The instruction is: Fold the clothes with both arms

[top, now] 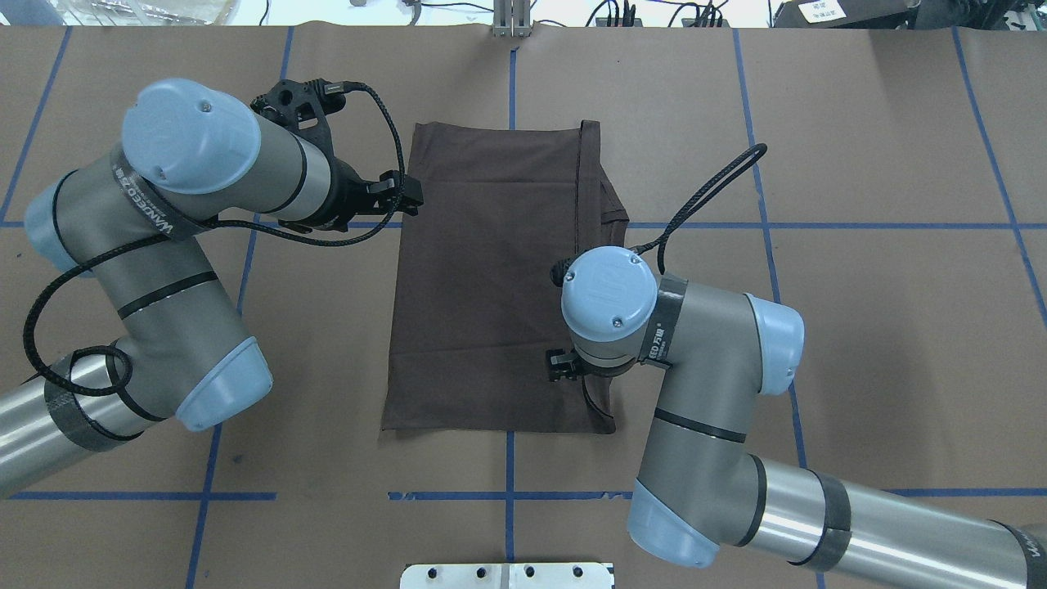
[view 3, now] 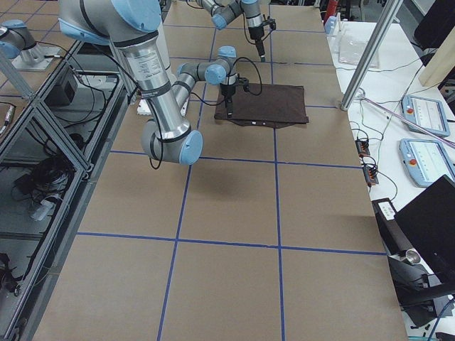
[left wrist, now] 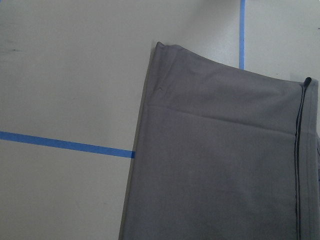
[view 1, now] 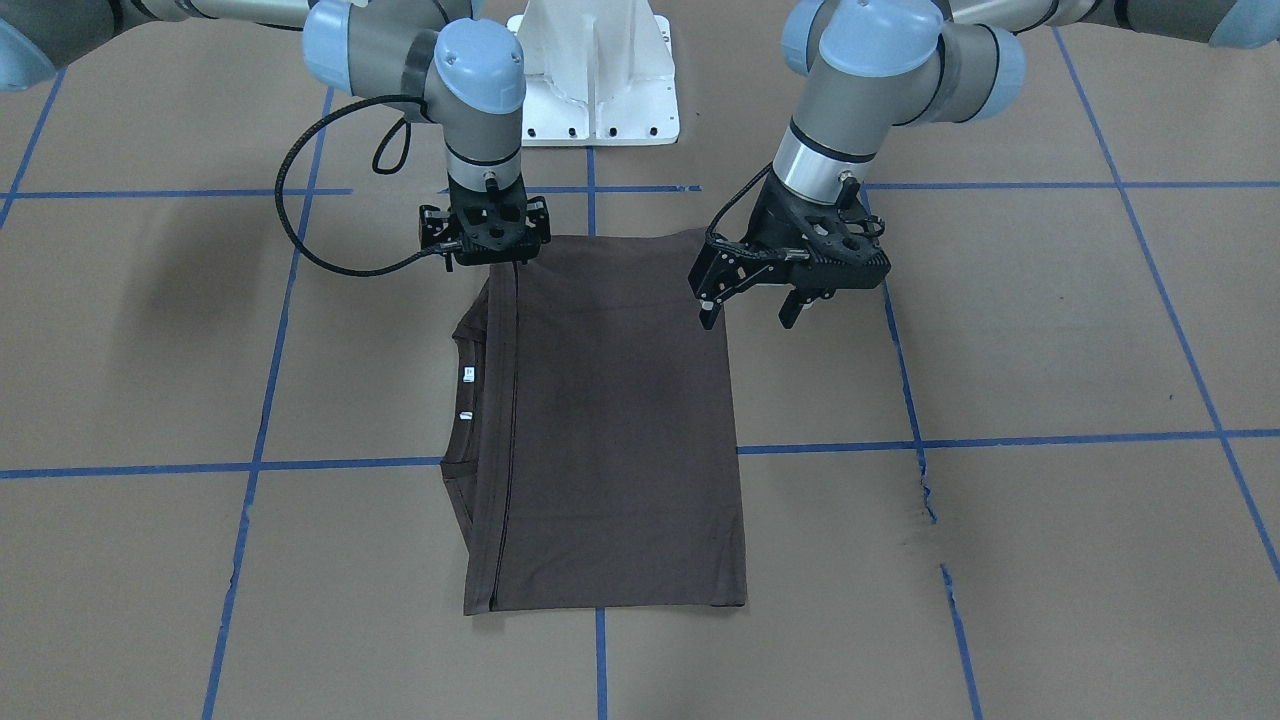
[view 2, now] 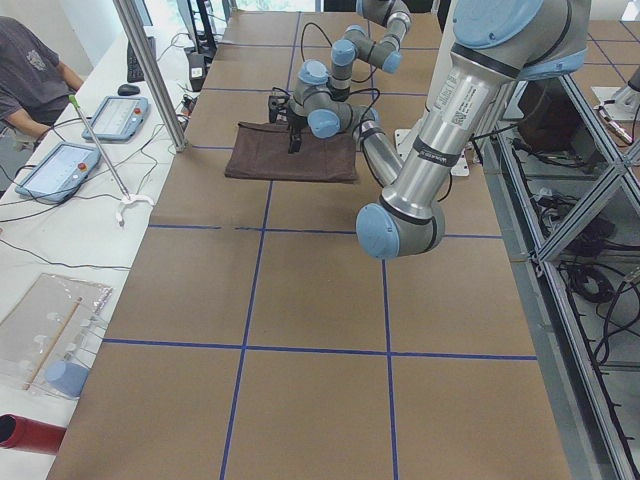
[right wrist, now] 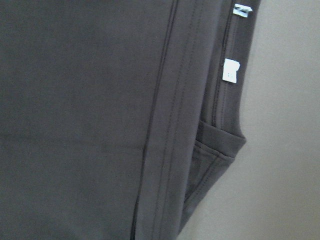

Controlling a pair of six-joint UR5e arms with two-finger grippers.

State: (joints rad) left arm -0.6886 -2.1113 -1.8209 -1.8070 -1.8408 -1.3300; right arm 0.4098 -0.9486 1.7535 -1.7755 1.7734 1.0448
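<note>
Evidently the shirt (view 1: 610,420) is judged soft, light and limp; corners should be pinched. The left tool (view 1: 748,314) is spread; the right tool (view 1: 486,240) cannot be judged.

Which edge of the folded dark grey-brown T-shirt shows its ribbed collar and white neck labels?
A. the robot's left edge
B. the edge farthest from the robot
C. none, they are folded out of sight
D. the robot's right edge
D: the ribbed collar juts from the dark grey-brown T-shirt on the overhead view's right, and the white neck labels sit on the front-facing view's left, both the robot's right.
</note>
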